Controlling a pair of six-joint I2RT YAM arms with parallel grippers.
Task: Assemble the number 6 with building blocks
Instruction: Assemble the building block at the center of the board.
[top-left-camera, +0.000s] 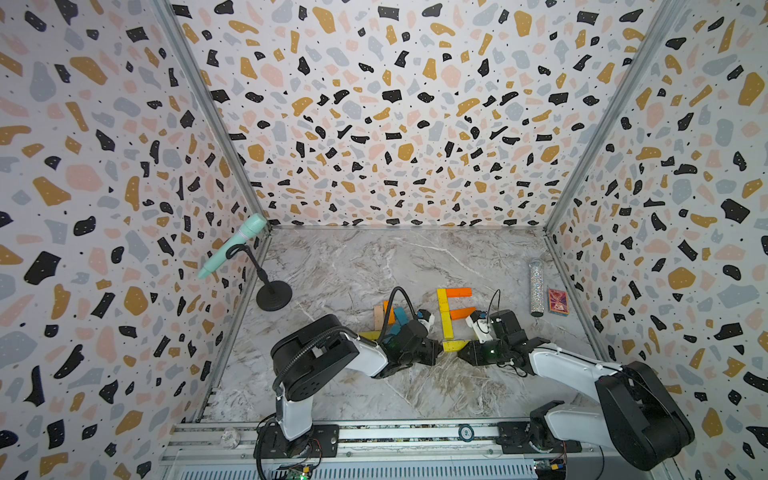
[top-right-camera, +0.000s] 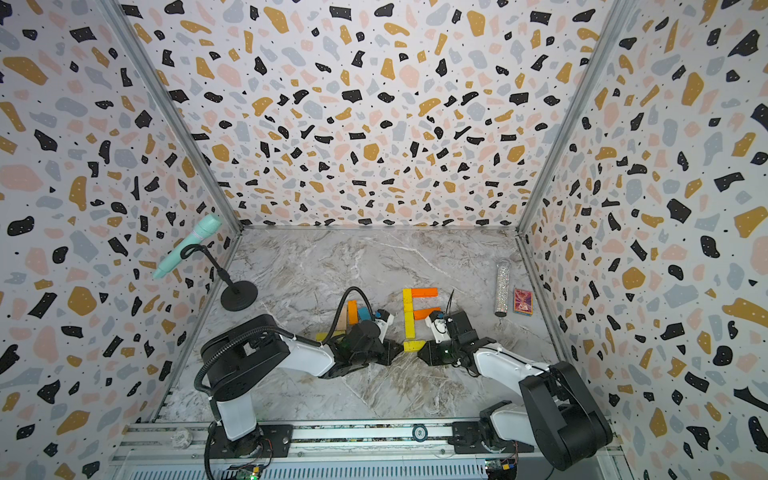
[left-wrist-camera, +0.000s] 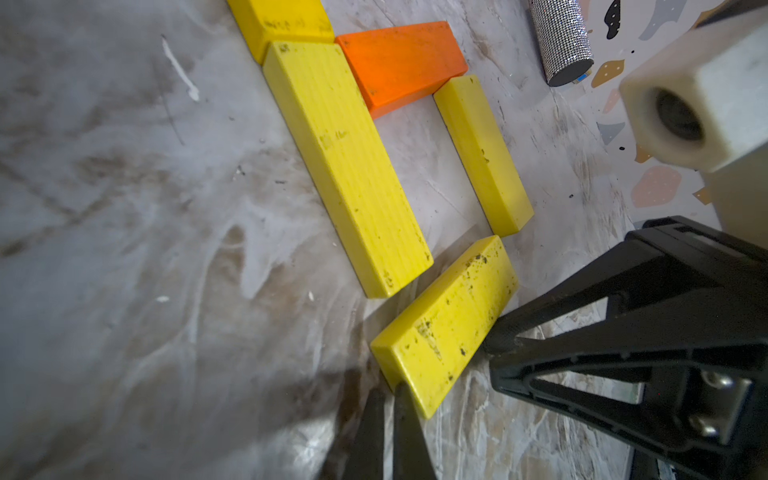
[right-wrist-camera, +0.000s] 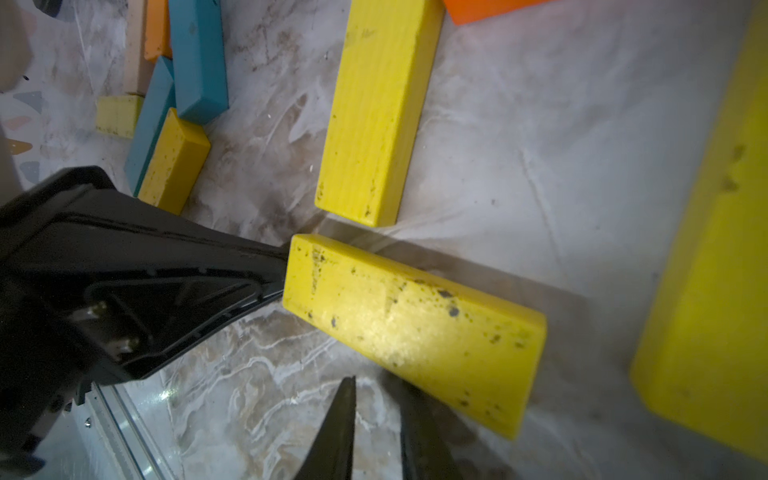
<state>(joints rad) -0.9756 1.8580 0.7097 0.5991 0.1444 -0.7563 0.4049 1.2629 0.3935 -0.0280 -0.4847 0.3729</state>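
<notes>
Now, left gripper (left-wrist-camera: 390, 399): jaws clenched on nothing; tips touch the 9 o'clock end of the speckled yellow plank (left-wrist-camera: 444, 324)
Right gripper (right-wrist-camera: 374, 390): jaws close together, nothing between; whether fully clenched I cannot tell; tips against that plank's 6 o'clock long edge
Speckled yellow plank: flat on the marble table (top-left-camera: 353, 270), tilted, at the figure's base
Number 6 (top-left-camera: 448, 326): mid-table; yellow spine, two orange bars pointing to 3 o'clock, a yellow upright (left-wrist-camera: 484, 153) closing the loop's side
Spare building blocks (top-left-camera: 390, 318): heaped at the figure's 9 o'clock; teal, orange, pale, yellow
Glitter cylinder (top-left-camera: 537, 291), red card box (top-left-camera: 557, 301): 2 o'clock, near the wall
</notes>
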